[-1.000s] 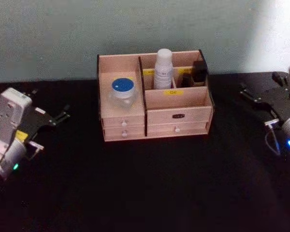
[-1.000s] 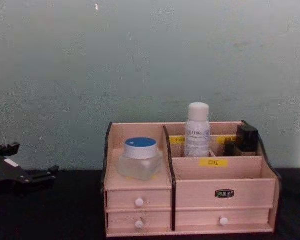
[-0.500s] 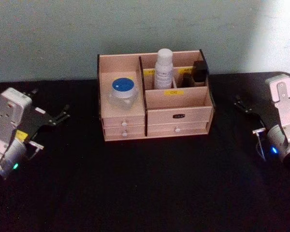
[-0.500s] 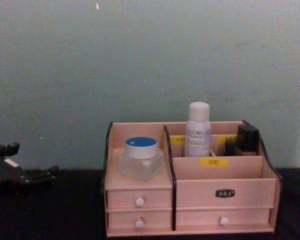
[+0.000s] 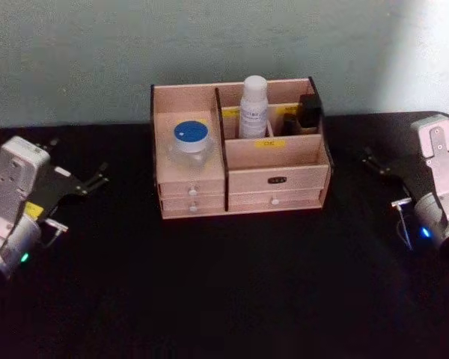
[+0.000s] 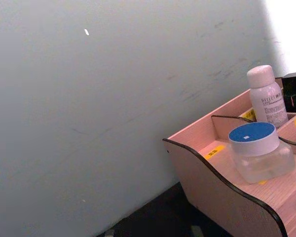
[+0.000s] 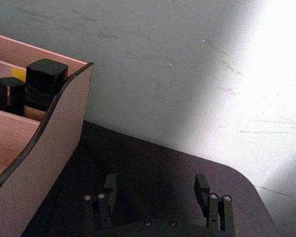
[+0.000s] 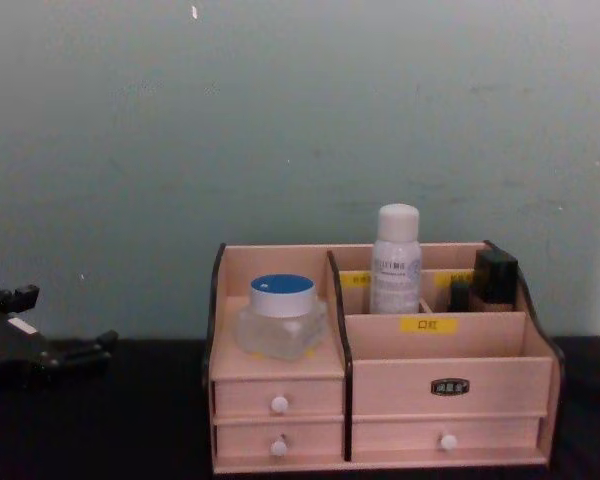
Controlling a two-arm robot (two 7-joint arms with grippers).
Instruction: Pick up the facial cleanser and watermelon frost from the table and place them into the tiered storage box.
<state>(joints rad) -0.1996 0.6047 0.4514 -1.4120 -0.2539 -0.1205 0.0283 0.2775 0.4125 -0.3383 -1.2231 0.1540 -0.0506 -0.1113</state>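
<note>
The tiered storage box [image 5: 273, 179] [image 8: 445, 360] stands at the back middle of the black table. In its left compartment sits a clear jar with a blue lid [image 5: 190, 143] [image 8: 281, 315] [image 6: 259, 152]. A white bottle [image 5: 254, 107] [image 8: 395, 259] [image 6: 266, 97] stands upright in a back compartment, and dark items [image 5: 307, 112] [image 7: 43, 84] fill the back right one. I cannot tell which of these is the facial cleanser or the watermelon frost. My left gripper [image 5: 90, 179] [image 8: 75, 353] rests open and empty at the table's left. My right gripper [image 5: 382, 179] [image 7: 155, 190] is open and empty, right of the box.
A pale green wall [image 8: 300, 120] rises just behind the box. The black table [image 5: 224, 284] stretches wide in front of the box, and its rounded right end [image 7: 227, 177] lies beyond my right gripper.
My right arm drew back from the far right, turning its wrist upright, and settled lower beside the box. The left arm and the box's contents stayed put.
</note>
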